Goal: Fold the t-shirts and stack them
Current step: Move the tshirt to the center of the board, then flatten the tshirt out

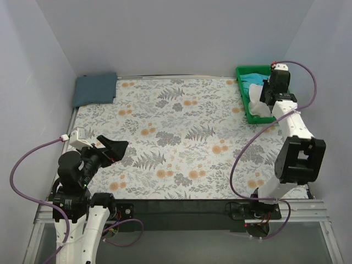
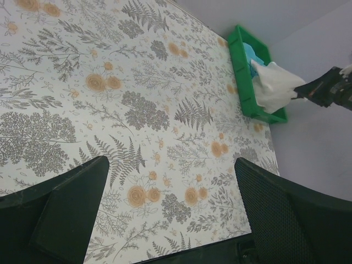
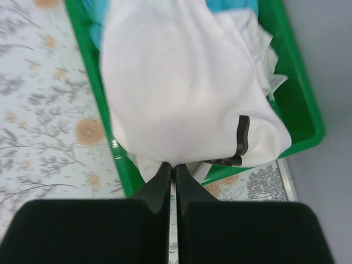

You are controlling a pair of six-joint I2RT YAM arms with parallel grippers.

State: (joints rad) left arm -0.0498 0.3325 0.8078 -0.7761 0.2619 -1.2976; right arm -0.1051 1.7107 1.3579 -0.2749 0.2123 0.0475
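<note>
Two shirts in green bin (image 3: 301, 104) — cream-white shirt (image 3: 181, 93), turquoise shirt (image 1: 253, 78).

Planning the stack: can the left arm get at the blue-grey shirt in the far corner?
Probably yes: the left gripper is open and empty, with only floral cover between it and the blue-grey shirt.

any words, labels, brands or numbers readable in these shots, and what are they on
No text reads clearly in any view.
Black printed mark on the cream-white t-shirt: only a folded edge shows, no letters can be made out.
Small sewn tag at the shirt's edge: too small and blurred to read.
Floral table cover: pattern only, no writing.
</note>
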